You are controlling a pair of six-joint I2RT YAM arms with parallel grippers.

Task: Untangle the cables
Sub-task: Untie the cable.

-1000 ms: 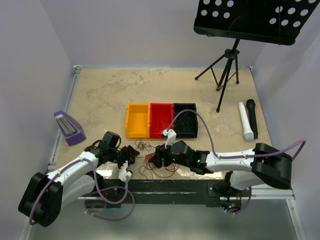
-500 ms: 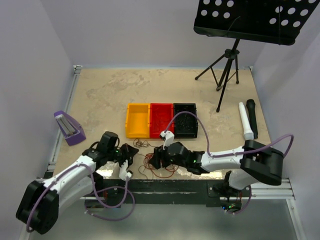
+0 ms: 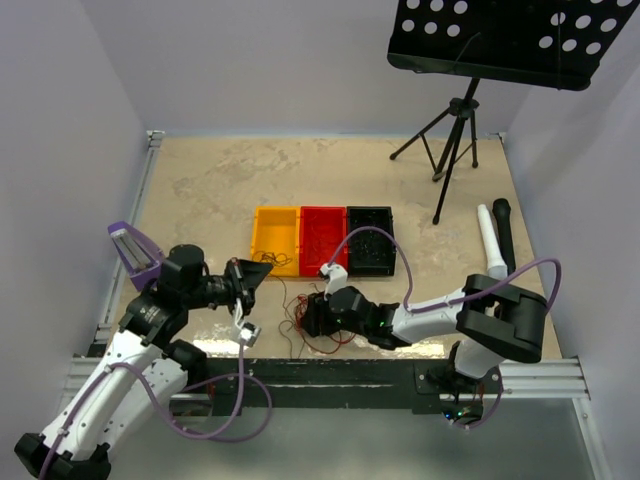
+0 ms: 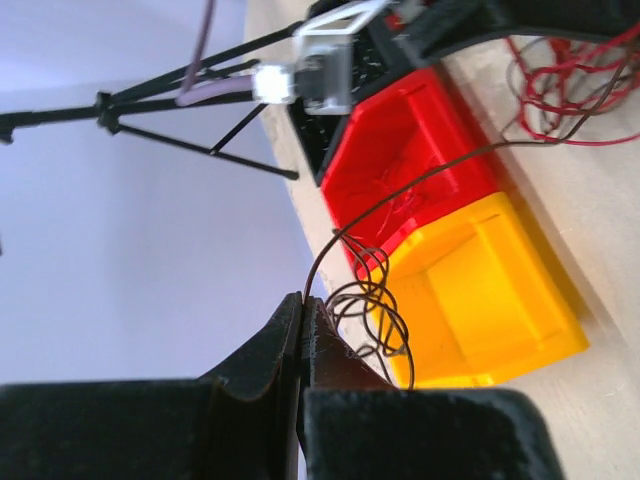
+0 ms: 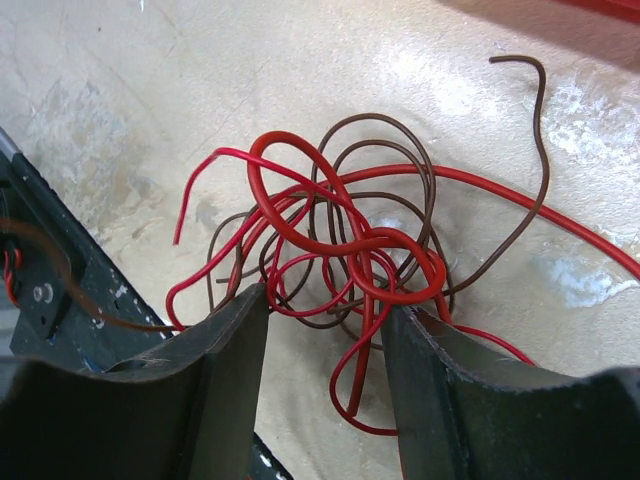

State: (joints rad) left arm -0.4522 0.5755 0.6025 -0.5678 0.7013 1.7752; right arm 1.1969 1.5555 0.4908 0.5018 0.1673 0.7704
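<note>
Table (image 3: 200, 190): 3 trays (image 3: 300, 240) mid, yellow/red/black. L gripper (image 4: 302, 310) is raised off the table by the yellow one, jaws pressed together, pinching one brown strand (image 4: 370, 290). Curls bunch at the tips, tail runs back twd snarl (image 5: 340, 240). Snarl lies on table near front edge, red + brown loops. R gripper (image 5: 325, 310) low over it, jaws spread, a finger each side, not clamping. Step imo: pulling a single strand out. Nxt: R should pin the rest so L's pull doesn't drag the clump. Can't tell if strand's free yet.
</note>
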